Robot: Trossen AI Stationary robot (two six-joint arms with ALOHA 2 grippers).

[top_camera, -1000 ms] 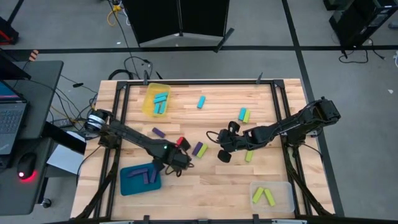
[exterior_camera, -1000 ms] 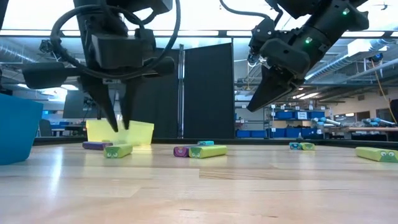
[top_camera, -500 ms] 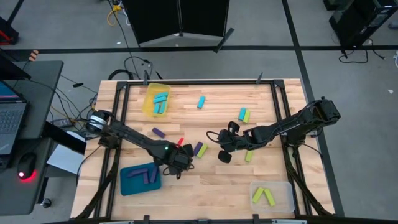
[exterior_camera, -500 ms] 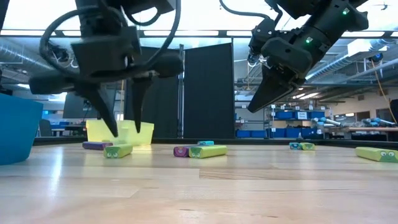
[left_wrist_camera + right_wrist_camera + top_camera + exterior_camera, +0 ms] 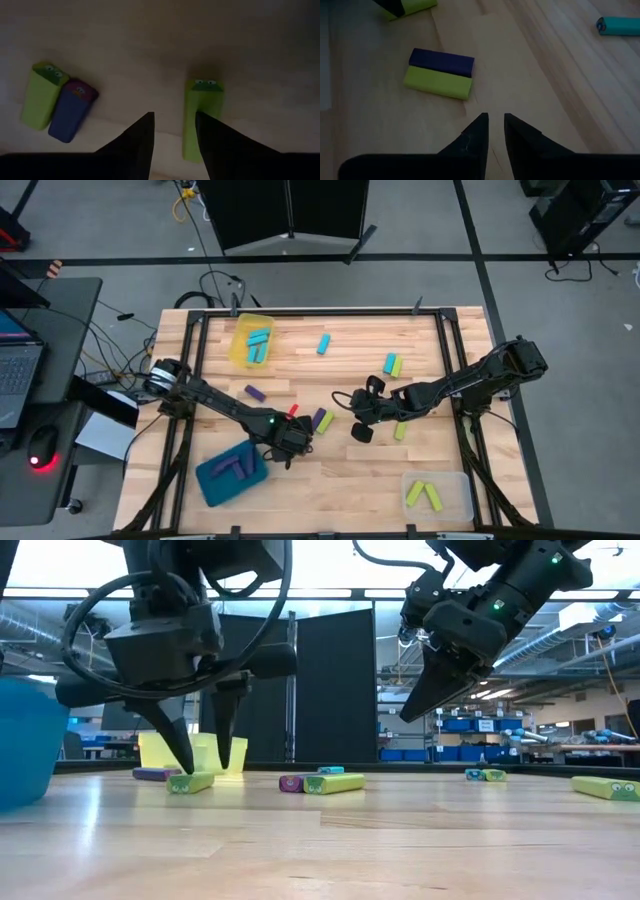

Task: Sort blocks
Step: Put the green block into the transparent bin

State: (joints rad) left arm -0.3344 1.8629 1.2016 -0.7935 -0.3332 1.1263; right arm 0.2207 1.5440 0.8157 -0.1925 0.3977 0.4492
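Yellow-green and lying flat on the wood, one block [image 5: 190, 782] sits directly under the left gripper [image 5: 200, 745], whose fingers stand well apart and hold nothing. In the left wrist view its long axis runs parallel to the fingers, its printed eyes at the far end, and it lies beneath one finger [image 5: 220, 145] rather than in the gap. Reading the overhead view as a clock with the table's [image 5: 330, 480] far edge at twelve, this gripper is near the centre, a little toward eight o'clock. Just toward one o'clock from it, a purple and yellow-green pair [image 5: 320, 419] lies side by side and touching, its long axes slanting from about seven to one. The right gripper [image 5: 358, 416] hangs clear above the wood just toward three o'clock of that pair, fingers parted by only a thin slit and empty. A lone cyan block [image 5: 324, 343] lies toward twelve, nearly upright on the dial; a purple block [image 5: 255, 393] toward nine runs about ten to four. Cyan blocks fill the yellow tray [image 5: 240, 352] at eleven, purple ones the blue tray [image 5: 212, 480] at seven, and two yellow-green ones the clear tray [image 5: 455, 502] at five.
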